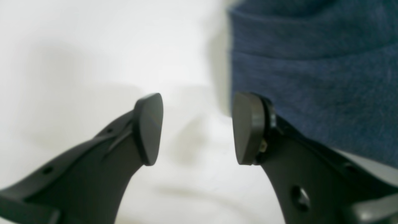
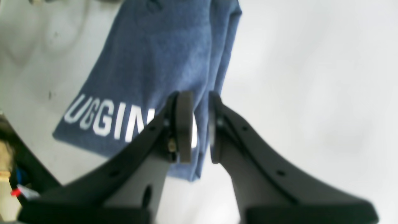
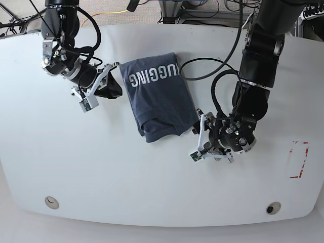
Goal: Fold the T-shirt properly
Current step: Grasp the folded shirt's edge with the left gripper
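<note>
Mostly folded, final shape still rough

Status: the T-shirt (image 3: pixel 161 104) is down to a compact bundle on the white table (image 3: pixel 126 174), between the two arms. I'd call it late in the job: sides look tucked in and the length reduced, though the exact fold order can't be read from here. Left to do, in my judgement: square the outline, line up the layers, flatten the loose end nearest the base camera, maybe one more fold.

Left gripper (image 1: pixel 199 129) has its jaws well apart beside the bundle, nothing held. Right gripper (image 2: pixel 199 127) has a narrow gap between its fingertips, also empty. Its distance above the cloth is hard to judge from the wrist view, so take "clear of it" as likely, not certain.

Material: dark navy, heathered, matt knit; looks soft and limp, so edges will probably drift if dragged. White block lettering (image 3: pixel 153 75) faces up across one end (only part of the wording shows). Shape is a skewed rectangle, with stepped layers along one side and a rounded, rumpled fold at the loose end.
</note>
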Action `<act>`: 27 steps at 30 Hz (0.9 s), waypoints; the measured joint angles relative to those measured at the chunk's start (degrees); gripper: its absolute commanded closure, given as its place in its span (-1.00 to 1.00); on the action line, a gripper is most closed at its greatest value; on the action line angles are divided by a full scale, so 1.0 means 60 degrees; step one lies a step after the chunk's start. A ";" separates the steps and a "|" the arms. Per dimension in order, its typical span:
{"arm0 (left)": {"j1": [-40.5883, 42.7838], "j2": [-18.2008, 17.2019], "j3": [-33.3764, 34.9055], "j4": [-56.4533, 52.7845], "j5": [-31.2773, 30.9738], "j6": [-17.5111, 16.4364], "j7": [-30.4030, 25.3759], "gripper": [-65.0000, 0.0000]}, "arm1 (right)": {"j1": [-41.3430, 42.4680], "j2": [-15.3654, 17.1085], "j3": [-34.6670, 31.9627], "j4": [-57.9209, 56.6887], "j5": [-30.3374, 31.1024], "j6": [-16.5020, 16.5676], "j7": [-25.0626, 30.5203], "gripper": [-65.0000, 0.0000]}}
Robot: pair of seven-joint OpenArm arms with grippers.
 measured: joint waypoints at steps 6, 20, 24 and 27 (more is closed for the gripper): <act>0.0554 -0.0047 -0.0007 0.1912 -0.0080 0.0018 0.0601 -0.02 | -0.0288 0.0011 -0.0007 -0.0029 -0.0025 0.0004 -0.0157 0.73; 0.3370 0.0499 0.0062 0.4597 -0.0047 0.0007 0.0732 -0.03 | -0.0197 -0.1115 -0.0670 -0.0852 -0.1712 0.0015 -0.0124 0.73; 0.3781 0.0656 0.0080 0.4178 -0.0062 0.0000 0.0652 -0.03 | 0.0055 -0.1333 -0.0707 -0.0849 -0.2630 0.0076 -0.0051 0.73; 0.3821 0.0539 0.0025 0.3315 0.0025 0.0018 0.0324 -0.03 | 0.0025 -0.1271 -0.0685 -0.0841 -0.2663 0.0073 -0.0051 0.73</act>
